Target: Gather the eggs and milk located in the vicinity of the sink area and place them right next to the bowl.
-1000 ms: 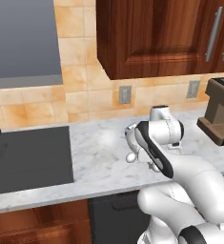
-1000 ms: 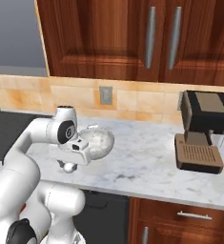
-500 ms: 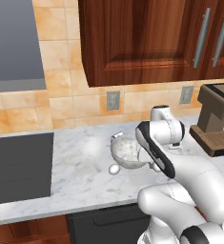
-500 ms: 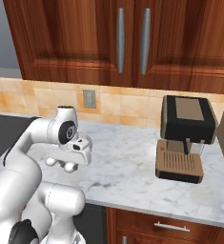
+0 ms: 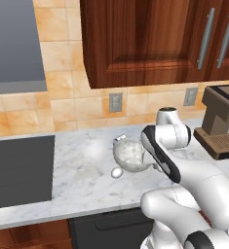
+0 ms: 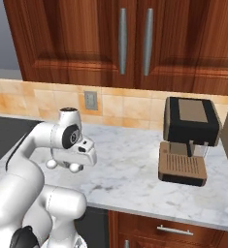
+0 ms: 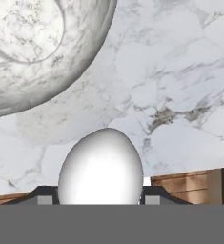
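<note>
Egg (image 7: 101, 167) sits clamped between my fingertips, filling the lower middle of the hand view, with the gripper (image 7: 100, 193) closed on its sides. Beyond the fingers and off to one side I see the bowl (image 7: 35, 52) on the marble counter (image 7: 180, 95). From the left base view, another egg (image 5: 116, 172) rests just beside the bowl (image 5: 129, 153)

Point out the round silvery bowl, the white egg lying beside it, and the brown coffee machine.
Round silvery bowl (image 5: 129, 152), left base view, speckled inside.
White egg (image 5: 116, 172), left base view, top.
Brown coffee machine (image 6: 189, 127), right base view, dark front.
</note>
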Robot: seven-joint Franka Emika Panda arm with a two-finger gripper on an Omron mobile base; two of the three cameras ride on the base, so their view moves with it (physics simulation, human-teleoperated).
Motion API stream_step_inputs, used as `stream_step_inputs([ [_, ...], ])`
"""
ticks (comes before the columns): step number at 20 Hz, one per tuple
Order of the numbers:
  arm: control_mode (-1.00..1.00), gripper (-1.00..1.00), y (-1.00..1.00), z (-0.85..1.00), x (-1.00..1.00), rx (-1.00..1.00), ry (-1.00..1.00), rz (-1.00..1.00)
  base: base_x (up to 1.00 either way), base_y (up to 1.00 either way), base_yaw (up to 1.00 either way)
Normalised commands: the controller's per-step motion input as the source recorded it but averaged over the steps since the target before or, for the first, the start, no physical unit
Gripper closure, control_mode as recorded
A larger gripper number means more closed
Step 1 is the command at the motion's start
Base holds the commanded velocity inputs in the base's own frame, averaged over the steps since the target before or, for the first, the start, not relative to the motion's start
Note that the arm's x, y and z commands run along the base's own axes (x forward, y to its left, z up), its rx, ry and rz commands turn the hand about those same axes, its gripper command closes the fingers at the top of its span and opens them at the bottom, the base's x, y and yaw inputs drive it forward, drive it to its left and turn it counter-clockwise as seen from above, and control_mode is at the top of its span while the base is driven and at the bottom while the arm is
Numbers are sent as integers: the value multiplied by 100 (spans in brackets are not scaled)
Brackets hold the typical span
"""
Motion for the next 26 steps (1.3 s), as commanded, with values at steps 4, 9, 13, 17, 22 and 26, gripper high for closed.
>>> stream_step_inputs([
  [4, -100, 100, -35, -8, 1, 11, -14, 24, 0, 0, 0],
  [9, -100, 100, -53, -5, 0, 14, -6, 46, 0, 0, 0],
  [13, -100, 100, -44, -15, 26, 11, 0, 44, 0, 0, 0],
  [17, -100, 100, 0, -14, 38, 12, -2, 35, 0, 0, 0],
  [22, -100, 100, 0, -19, 44, 11, -12, 29, 0, 0, 0],
  [26, -100, 100, 0, -11, 41, 5, -9, 13, 0, 0, 0],
])
